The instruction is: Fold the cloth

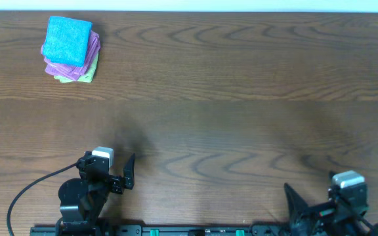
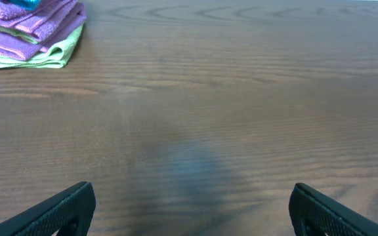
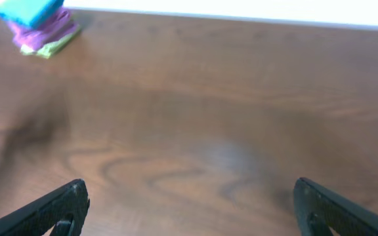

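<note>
Folded cloths (image 1: 71,49) lie stacked, blue on top, at the far-left corner.

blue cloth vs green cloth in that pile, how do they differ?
Colour: the blue cloth is bright blue, the green cloth pale lime. Position: the blue cloth lies on top, the green cloth at the bottom under purple cloths. Visibility: the blue cloth shows its whole top face, the green cloth only edges. Both are folded, piled together.

No legible text, label, brand, number or sign found in any view. Checked without result: folded cloth stack (image 1: 71,49) far ahead and to the left of left claw (image 1: 109,168), wood-grain surface (image 1: 241,98), right claw (image 1: 327,200).
</note>
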